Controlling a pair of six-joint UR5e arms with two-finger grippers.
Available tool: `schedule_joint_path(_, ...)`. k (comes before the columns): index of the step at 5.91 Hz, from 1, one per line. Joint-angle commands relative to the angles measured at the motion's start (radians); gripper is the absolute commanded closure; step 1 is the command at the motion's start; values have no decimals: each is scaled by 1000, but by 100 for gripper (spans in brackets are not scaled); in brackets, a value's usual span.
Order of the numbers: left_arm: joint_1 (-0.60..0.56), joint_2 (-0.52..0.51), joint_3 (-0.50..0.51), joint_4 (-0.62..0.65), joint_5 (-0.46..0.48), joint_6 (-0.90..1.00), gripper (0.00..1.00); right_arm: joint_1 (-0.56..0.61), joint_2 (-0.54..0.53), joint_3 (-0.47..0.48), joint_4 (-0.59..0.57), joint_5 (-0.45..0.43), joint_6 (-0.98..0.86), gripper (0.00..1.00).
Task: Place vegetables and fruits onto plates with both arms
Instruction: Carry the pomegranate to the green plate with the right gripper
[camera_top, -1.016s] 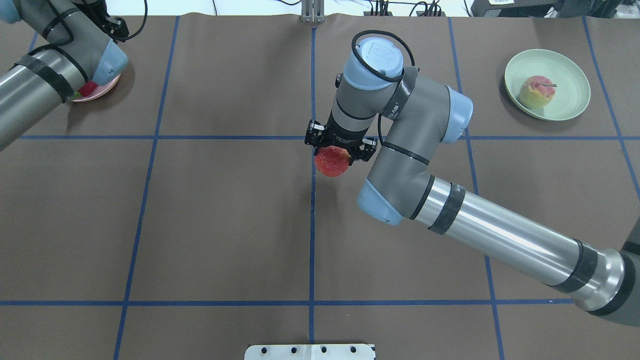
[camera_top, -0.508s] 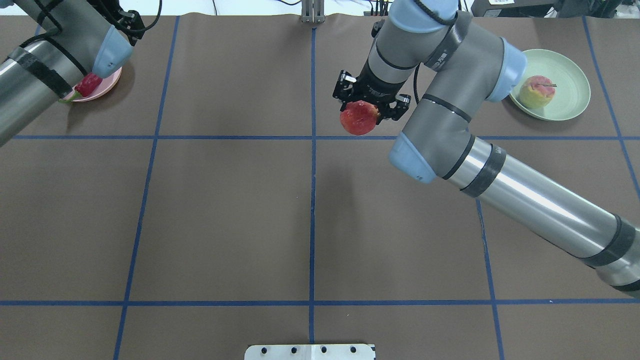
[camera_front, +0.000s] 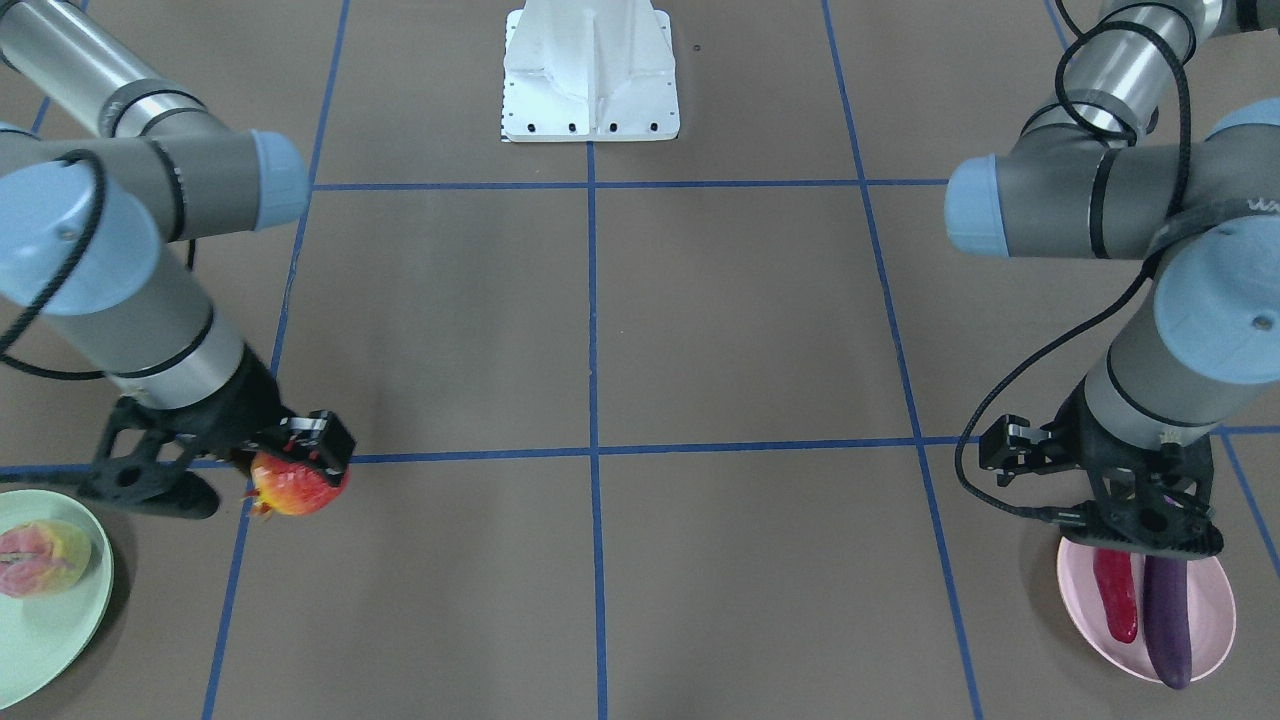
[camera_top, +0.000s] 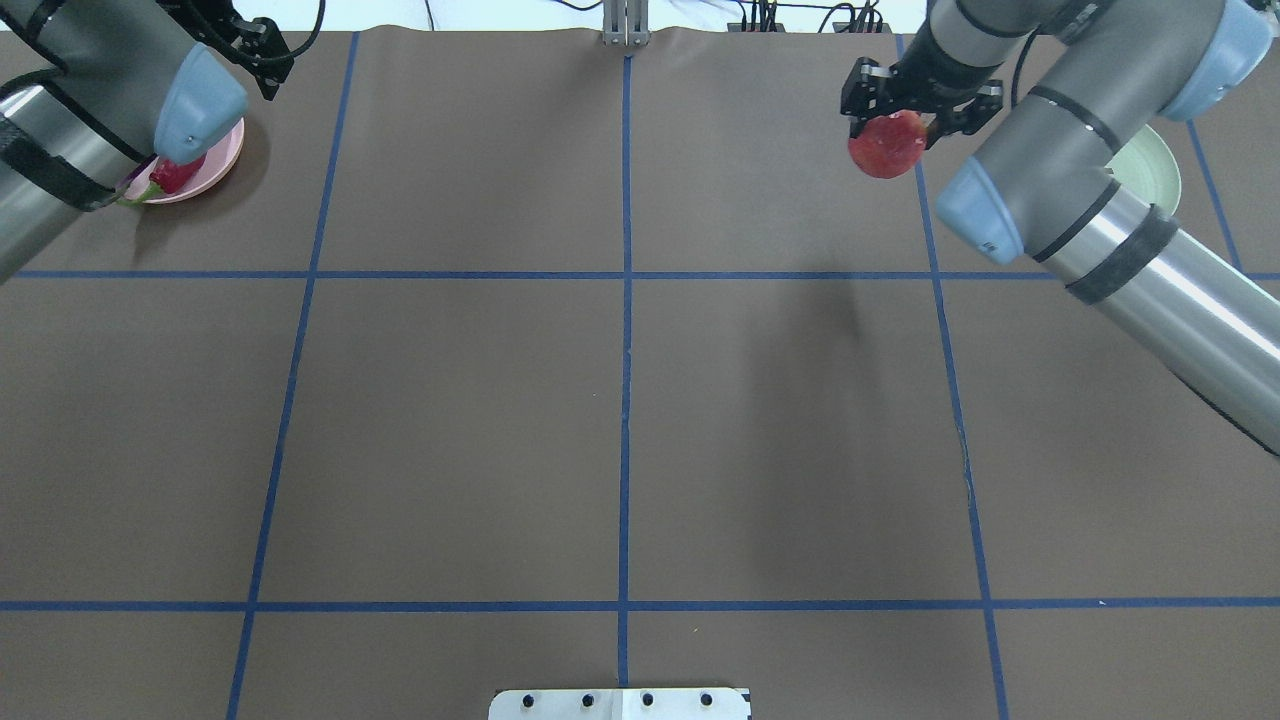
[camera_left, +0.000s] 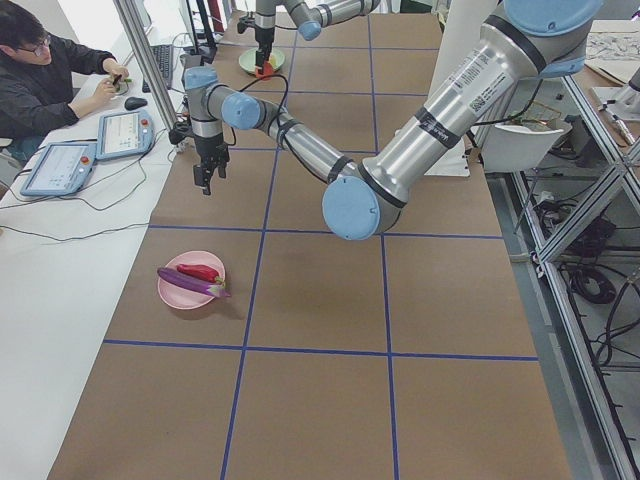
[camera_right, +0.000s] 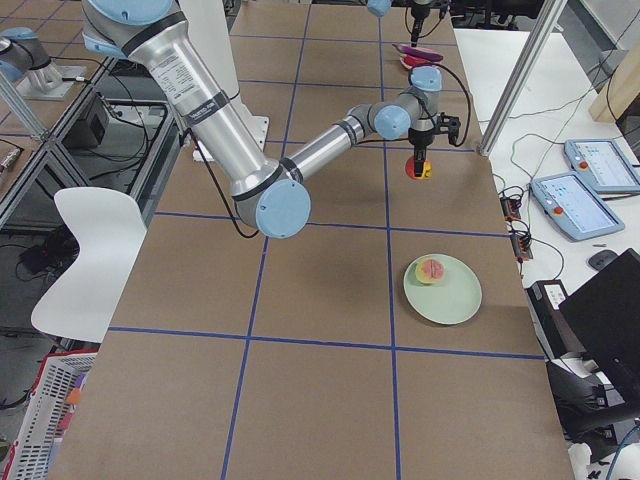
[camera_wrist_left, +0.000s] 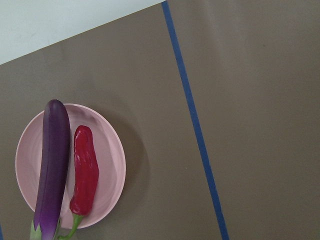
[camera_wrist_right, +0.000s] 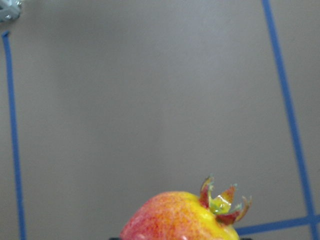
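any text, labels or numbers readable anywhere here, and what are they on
Nothing reads fully.
On the left arm, front-facing view, white lettering: cut by the frame edge, unreadable.
On the left tube sticker, exterior left view: too small.
On the right tube sticker, exterior right view: too small.
On the tablet screens: blurred.
On the pomegranate in the right claw, pink plate, green plate: no print.
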Motion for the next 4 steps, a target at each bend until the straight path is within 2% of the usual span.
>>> schedule_joint_path(1,0,149,-205,18,-4,4,0,139,-28,-112,8,-2,-318,100)
schedule_joint_path(2,-7,167,-227,20,-4,-8,0,199,-28,-187,15,-4,-456,100)
schedule_joint_path(3,-48,185,-231,20,-6,4,0,227,-28,-270,87,-21,-491,100)
schedule_joint_path(4,-51,191,-231,18,-3,5,0,236,-28,-392,234,-51,-491,100)
